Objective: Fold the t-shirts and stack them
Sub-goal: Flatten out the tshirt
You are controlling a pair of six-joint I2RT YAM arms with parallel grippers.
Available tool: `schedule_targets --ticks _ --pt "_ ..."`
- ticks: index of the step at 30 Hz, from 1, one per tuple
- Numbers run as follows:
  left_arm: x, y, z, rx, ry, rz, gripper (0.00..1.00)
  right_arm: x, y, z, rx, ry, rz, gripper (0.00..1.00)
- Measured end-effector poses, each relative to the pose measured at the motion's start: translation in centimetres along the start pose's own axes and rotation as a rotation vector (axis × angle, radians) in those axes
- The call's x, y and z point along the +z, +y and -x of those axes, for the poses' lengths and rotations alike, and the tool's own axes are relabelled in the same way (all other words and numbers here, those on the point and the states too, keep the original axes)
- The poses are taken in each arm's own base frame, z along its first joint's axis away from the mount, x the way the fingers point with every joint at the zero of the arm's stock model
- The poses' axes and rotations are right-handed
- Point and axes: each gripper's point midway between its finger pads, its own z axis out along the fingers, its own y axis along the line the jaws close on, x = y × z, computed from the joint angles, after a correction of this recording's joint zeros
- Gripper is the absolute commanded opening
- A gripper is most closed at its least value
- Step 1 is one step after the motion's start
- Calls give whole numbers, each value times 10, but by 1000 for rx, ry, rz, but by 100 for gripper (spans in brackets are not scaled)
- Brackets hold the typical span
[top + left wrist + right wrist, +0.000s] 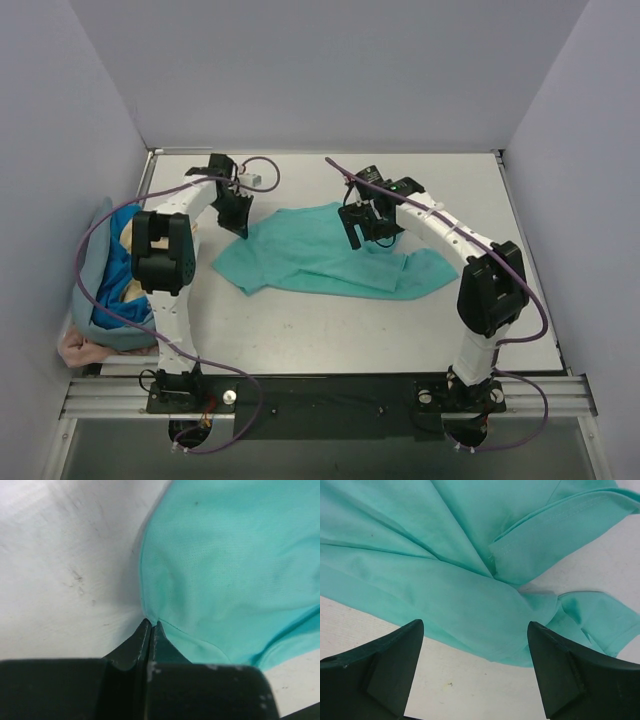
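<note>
Leftmost, a heap of t-shirts is sitting at the L edge of the worktop (330,330), against the side wall. The grey-blue t-shirt (92,262) is wrapping round the outside, w/ the bright blue t-shirt (115,272) bunching inside it. The tan-yellow t-shirt (131,291) is peeking out in small bits, and the pink t-shirt (78,349) is poking out at the near end. The L arm is standing just beside the heap, partly covering it in the top view.

Next, the L claw (240,222) is reaching down at the far-L corner of the teal-green t-shirt (320,255). In the wrist view its jaws are pressing fully together, tips touching the shirt's L edge right where the hem is puckering to a point. Can't tell whether any cloth is nipped btwn them. The cloth is spreading away to the R of the tips, bare worktop to the L.

Mid-worktop, the teal-green t-shirt is lying spread out but rumpled, w/ long folds running across it and a sleeve (560,525) sticking out.

On the R, the R claw (368,238) is hanging over the shirt's far-R part, jaws standing wide apart and gripping nothing. In its wrist view the shirt's edge is lying btwn and just beyond the two fingers (395,670), w/ cloth under the tips.
</note>
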Motion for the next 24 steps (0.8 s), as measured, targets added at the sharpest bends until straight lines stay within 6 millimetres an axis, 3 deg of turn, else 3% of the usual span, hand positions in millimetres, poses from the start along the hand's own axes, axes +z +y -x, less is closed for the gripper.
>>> schedule_targets --ticks 2,5,7,9,11,13,15,17,18,21,22,23,24 --pt "-16 -1 15 -23 -28 -3 0 -5 -2 4 7 -21 1 80" --pt "-67 9 74 -41 -188 38 0 -15 -6 9 23 -51 3 80" --pt "-132 16 133 -14 -402 109 0 -25 -13 14 53 -82 1 80" --pt "-196 11 167 25 -574 172 0 -31 -19 17 86 -104 6 80" --pt "-262 -18 186 89 -724 200 0 -43 -28 20 145 -142 27 80" --pt "-313 -76 192 189 -846 169 0 -57 -44 23 225 -188 41 81" --pt "-338 -149 184 309 -909 81 0 -74 -65 22 316 -239 40 81" --pt "-337 -226 164 437 -902 -49 0 -91 -85 19 393 -287 26 82" --pt "-326 -260 151 494 -872 -113 0 -101 -98 17 436 -314 12 82" --pt "-268 -330 116 616 -718 -249 0 -120 -125 4 541 -373 -21 82" --pt "-242 -348 104 650 -651 -280 6 -123 -133 -3 577 -380 -28 82" --pt "-220 -360 94 674 -596 -299 19 -124 -138 -9 606 -380 -31 82" --pt "-192 -373 80 711 -526 -320 49 -122 -144 -19 636 -373 -39 82"
